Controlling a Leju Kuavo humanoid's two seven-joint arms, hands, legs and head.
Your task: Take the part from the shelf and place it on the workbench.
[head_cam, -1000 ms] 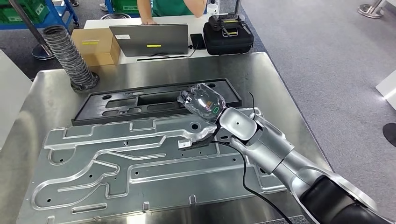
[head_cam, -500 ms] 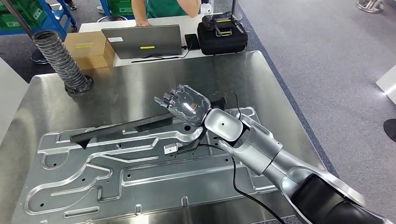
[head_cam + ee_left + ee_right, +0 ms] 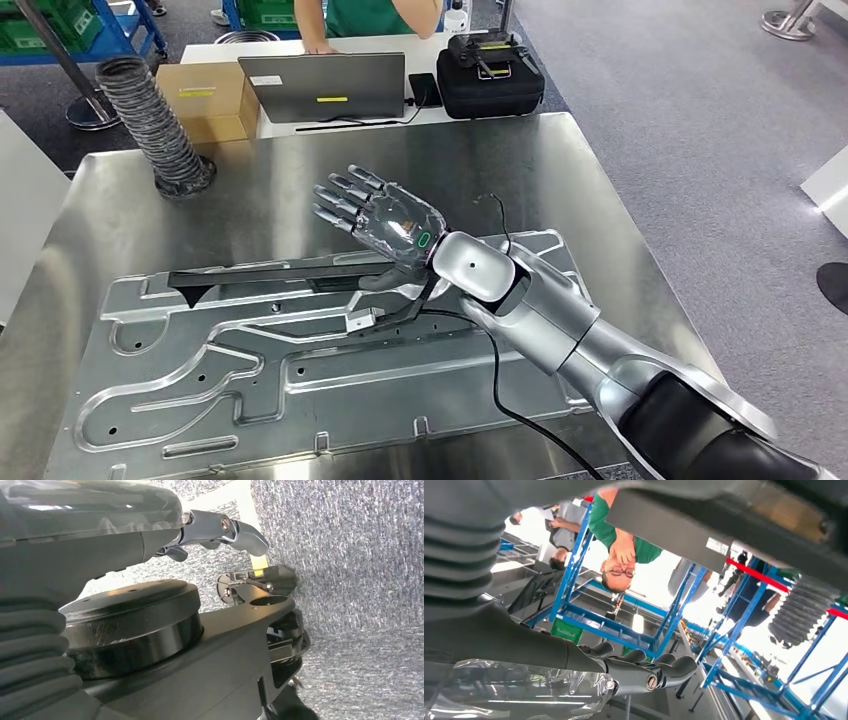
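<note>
Head view: my right hand is raised over the steel tabletop, fingers straight and spread apart. The thumb side hangs low, touching or just over the near end of the black part; I can't tell if it's pinching it. The part is a wide black tray lying edge-on across the back edge of the big silver panel, running from under my hand out to the left. The panel lies flat on the tabletop with grooves and cut-outs. A black cable runs from my wrist down across the panel. At the back left of the tabletop a grey ribbed hose stands up. Behind the tabletop is a white desk with a cardboard box, a laptop and a black case. A person in a green top stands behind the laptop.

Left wrist view: my left hand hangs over grey speckled floor, metal-jointed fingers curled in a bit, nothing in them that I can see. It's open.

Right wrist view: my right hand, fingers stretched out side by side, holding nothing between them. Dark underside of the part across the frame. Blue racks and the person in green beyond.
</note>
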